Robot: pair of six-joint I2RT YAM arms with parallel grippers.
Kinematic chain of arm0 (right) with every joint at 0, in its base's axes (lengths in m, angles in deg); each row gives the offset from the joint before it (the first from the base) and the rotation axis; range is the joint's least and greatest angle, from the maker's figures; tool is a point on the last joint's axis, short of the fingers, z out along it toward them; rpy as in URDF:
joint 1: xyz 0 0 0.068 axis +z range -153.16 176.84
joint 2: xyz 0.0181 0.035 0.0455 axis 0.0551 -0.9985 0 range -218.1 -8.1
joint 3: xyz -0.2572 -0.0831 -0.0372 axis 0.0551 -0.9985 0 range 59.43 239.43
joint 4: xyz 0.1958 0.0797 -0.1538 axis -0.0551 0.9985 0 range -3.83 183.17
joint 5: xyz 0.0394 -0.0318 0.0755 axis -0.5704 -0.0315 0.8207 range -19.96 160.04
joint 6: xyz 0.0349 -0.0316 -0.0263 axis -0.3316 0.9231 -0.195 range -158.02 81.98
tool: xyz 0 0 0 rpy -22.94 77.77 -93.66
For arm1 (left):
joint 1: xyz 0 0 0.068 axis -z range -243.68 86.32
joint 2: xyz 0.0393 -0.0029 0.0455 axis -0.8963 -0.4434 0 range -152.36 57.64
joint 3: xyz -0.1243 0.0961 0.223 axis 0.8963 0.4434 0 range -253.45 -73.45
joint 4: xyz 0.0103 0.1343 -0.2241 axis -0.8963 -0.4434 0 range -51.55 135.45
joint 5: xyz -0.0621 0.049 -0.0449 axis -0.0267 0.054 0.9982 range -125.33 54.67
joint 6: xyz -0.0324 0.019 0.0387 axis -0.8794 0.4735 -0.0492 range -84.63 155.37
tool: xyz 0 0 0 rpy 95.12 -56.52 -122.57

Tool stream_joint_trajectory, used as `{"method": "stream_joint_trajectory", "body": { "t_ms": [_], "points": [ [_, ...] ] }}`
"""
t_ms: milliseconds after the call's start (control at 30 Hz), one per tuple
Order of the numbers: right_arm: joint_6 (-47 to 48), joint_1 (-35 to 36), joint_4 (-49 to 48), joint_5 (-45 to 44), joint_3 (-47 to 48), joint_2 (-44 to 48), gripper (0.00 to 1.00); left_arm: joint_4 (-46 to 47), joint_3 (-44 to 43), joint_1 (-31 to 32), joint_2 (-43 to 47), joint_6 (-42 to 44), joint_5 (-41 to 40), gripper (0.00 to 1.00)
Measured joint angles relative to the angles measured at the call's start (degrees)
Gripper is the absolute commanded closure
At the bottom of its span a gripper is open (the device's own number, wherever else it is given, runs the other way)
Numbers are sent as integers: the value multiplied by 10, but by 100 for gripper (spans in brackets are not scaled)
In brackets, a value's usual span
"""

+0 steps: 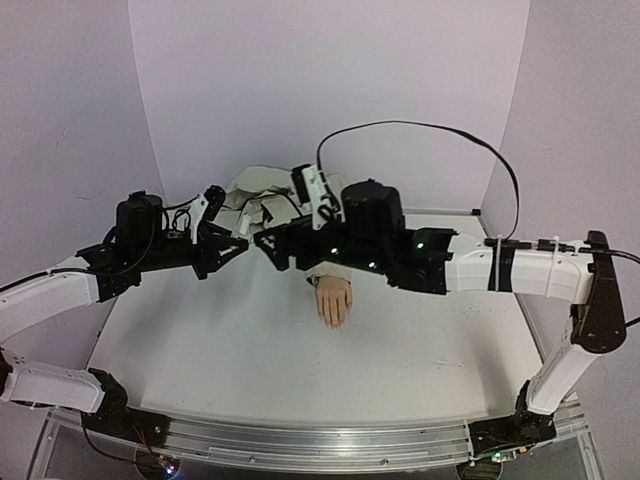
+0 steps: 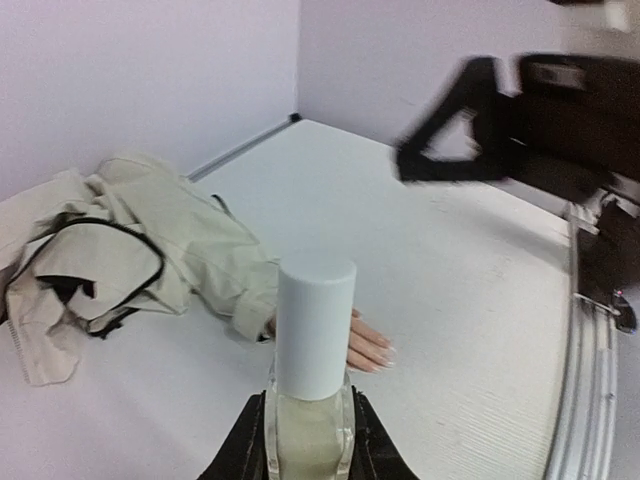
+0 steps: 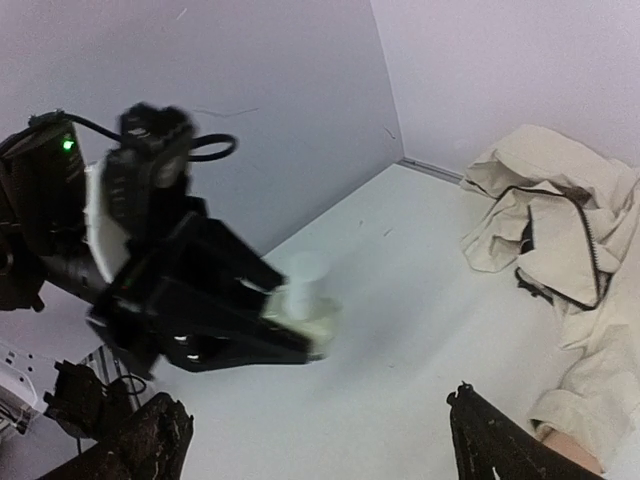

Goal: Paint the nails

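The mannequin hand (image 1: 333,300) lies palm down on the white table, its beige sleeve running back under the right arm. Its nails (image 2: 388,352) show as tiny pale ovals at the fingertips in the left wrist view. My left gripper (image 2: 310,405) is shut on a small clear bottle (image 2: 308,440) of pale polish with a tall white cap (image 2: 315,328), held above the table to the left of the hand. My right gripper (image 3: 320,440) is wide open and empty, facing the bottle (image 3: 303,300) from a short distance. In the top view the two grippers (image 1: 240,248) (image 1: 268,245) nearly meet.
A crumpled beige jacket (image 1: 258,190) with dark lining lies at the back of the table, joined to the sleeve (image 2: 250,300). White walls close in the back and sides. A metal rail (image 1: 320,440) runs along the near edge.
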Motion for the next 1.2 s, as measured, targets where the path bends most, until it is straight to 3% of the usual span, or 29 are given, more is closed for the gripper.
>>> {"method": "stream_joint_trajectory", "body": {
  "t_ms": [133, 233, 367, 467, 833, 1200],
  "points": [
    [7, -92, -25, 126, -57, 47, 2, 0, -21, -3, -29, -9, 134, 100],
    [7, -113, -52, 224, -78, 53, 2, 0, -52, -3, -69, -26, 258, 100],
    [0, -102, -96, 350, -96, 53, 12, 1, -83, -2, -113, -45, 379, 100],
    [-8, -95, -127, 407, -94, 50, 27, 0, -86, 2, -123, -55, 431, 100],
    [-44, -96, -181, 502, -26, -29, 64, 1, -86, 13, -123, -60, 502, 100],
    [-69, -96, -204, 549, -3, -54, 79, 1, -86, 14, -123, -60, 496, 100]
  ]
}}
